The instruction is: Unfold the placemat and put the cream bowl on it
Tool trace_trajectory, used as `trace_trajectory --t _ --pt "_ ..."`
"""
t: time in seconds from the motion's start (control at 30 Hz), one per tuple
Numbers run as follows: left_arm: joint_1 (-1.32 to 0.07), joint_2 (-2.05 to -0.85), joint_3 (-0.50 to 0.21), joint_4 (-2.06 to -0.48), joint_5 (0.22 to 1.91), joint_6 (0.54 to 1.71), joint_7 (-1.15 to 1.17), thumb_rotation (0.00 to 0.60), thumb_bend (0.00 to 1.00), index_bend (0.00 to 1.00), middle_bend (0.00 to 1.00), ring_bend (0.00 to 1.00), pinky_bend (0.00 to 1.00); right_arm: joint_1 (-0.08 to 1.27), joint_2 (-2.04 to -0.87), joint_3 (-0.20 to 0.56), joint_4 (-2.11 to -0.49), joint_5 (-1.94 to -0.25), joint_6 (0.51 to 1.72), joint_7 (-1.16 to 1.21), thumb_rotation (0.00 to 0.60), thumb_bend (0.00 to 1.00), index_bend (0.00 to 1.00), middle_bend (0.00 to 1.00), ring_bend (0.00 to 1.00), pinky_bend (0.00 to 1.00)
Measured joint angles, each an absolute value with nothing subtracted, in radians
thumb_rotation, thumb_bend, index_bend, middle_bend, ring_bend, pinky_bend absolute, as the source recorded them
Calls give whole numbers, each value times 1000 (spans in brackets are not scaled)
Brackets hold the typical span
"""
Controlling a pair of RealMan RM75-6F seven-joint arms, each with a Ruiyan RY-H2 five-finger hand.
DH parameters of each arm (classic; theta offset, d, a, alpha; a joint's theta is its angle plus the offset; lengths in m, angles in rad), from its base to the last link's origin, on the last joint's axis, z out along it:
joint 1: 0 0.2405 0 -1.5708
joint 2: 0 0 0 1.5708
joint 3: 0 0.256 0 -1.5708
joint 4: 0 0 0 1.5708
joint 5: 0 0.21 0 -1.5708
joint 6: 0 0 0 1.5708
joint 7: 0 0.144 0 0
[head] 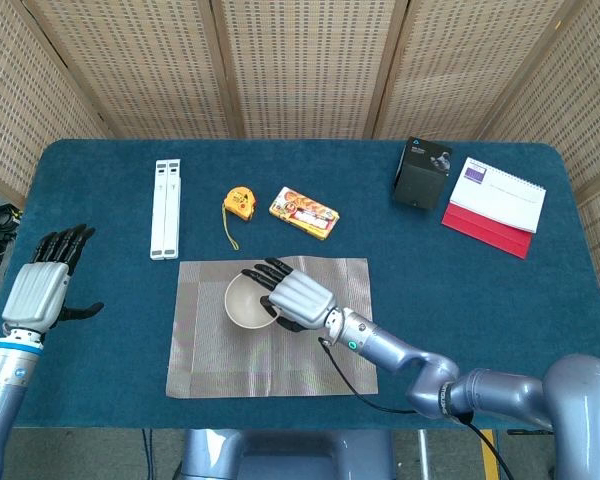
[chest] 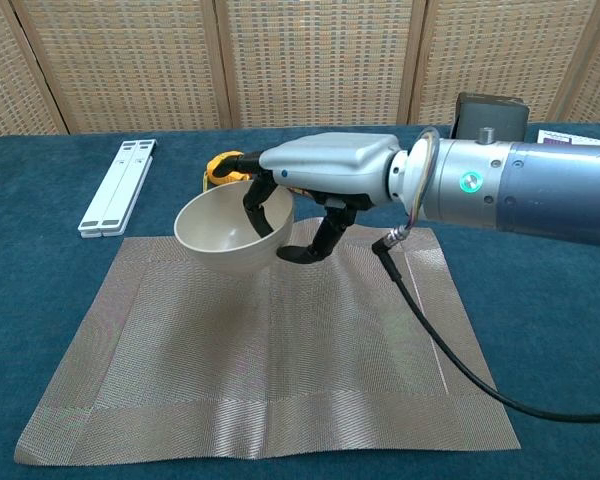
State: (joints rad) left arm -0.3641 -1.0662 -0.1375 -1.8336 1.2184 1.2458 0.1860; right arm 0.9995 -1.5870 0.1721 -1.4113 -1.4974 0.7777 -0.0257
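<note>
- Placemat [head: 270, 345] already spread flat near the middle of the table [head: 500, 290]; grey woven cloth with a broader border band, a slight ridge along its far edge in the chest view — could snag or bunch if the bowl drags sideways across it on landing.
- Right hand [head: 292, 293] over the left-centre of the mat, fingers curled over the bowl's rim with the thumb under its side — a grip on one side only, so a slip or a tilt out of the grasp seems the main risk.
- Cream bowl [chest: 230, 232] held tilted above the mat, mouth facing up and left, apparently not yet touching the cloth; smooth, glossy, empty. Released at this angle, likely to rock, roll or land off-centre toward the left border.
- Left hand [head: 42, 290] well apart at the near left edge of the table, fingers spread, holding nothing — no help if the mat shifts.
- Tape measure [head: 238, 204] and snack box [head: 304, 211] just beyond the mat's far edge; knockable on withdrawal.
</note>
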Motion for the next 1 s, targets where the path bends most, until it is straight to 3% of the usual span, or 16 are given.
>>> trace_trajectory --t 0.37,0.6,0.67,0.7,0.77,0.83,0.9,1.0 --pt "-362 -1063 -135 -1833 1227 1244 180 600 0 0 0 0 0 976 -1603 91 -1385 -1502 771 -39 600 578 701 0 0 0" --pt "-362 -1066 -134 -1838 1227 1245 189 600 0 0 0 0 0 969 -1625 79 -1367 -1506 778 -38 600 558 695 0 0 0" --pt "-362 -1067 -133 -1838 1226 1245 192 600 0 0 0 0 0 970 -1632 78 -1362 -1508 778 -39 600 521 685 0 0 0" --pt "-363 -1068 -133 -1839 1226 1244 195 600 0 0 0 0 0 971 -1637 78 -1360 -1508 778 -38 600 453 666 0 0 0" --pt "-364 -1070 -132 -1839 1226 1243 198 600 0 0 0 0 0 972 -1647 78 -1353 -1506 776 -39 600 271 576 0 0 0" --pt "-364 -1071 -132 -1839 1226 1242 200 600 0 0 0 0 0 974 -1655 79 -1348 -1501 774 -44 600 63 394 0 0 0" --pt "-365 -1072 -132 -1838 1226 1241 201 600 0 0 0 0 0 973 -1656 79 -1346 -1498 774 -53 600 0 257 0 0 0" --pt "-365 -1072 -131 -1838 1227 1240 201 600 0 0 0 0 0 968 -1657 83 -1347 -1478 773 -68 600 0 117 0 0 0"
